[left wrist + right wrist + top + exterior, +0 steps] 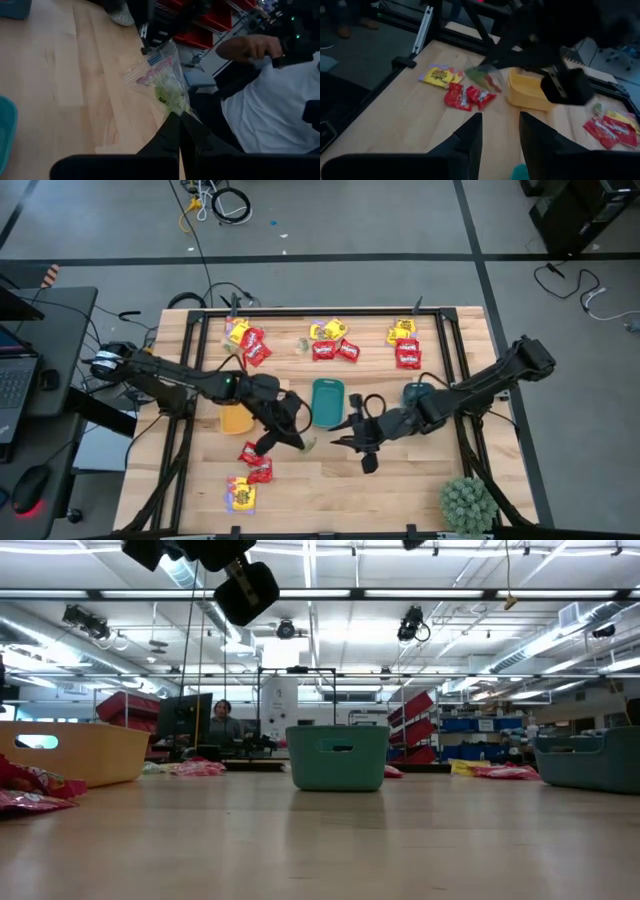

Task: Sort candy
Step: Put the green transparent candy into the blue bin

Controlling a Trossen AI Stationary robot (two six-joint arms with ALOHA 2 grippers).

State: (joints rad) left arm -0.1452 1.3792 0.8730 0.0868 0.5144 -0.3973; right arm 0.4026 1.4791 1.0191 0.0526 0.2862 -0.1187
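The left arm (180, 385) reaches in high from the surface's left edge, bent at the elbow, its gripper (290, 432) ending near the middle front. Its jaws are pressed fully together on the corner of a clear packet with green candy (167, 82), which sticks out straight ahead of the tips above the surface (400, 480).

The right arm (490, 380) stretches in from the right edge, its gripper (362, 442) just across from the left one, tips pointing toward it. Its jaws stand partly apart with bare wood between them; they hold nothing.

The right wrist view shows what lies ahead of those jaws: the left gripper carrying the green packet (482, 77), a yellow tray (527, 92) just behind it, two red packets (467, 96) and a yellow packet (439, 76) on the wood below it. The left wrist view shows the grip itself, and a person (280, 100) in a white top beyond the surface's edge.

From above, a teal tray (327, 400) sits beside both grippers, another teal tray (415, 393) lies under the right arm, and mixed candy piles (330, 342) line the far side, well away from the jaws. A plant (468, 502) stands in the front right corner.

The low view cuts off both arms, showing only a dark arm part at its top; the held packet does not show there. From above the packet is only a pale speck at the left tips.
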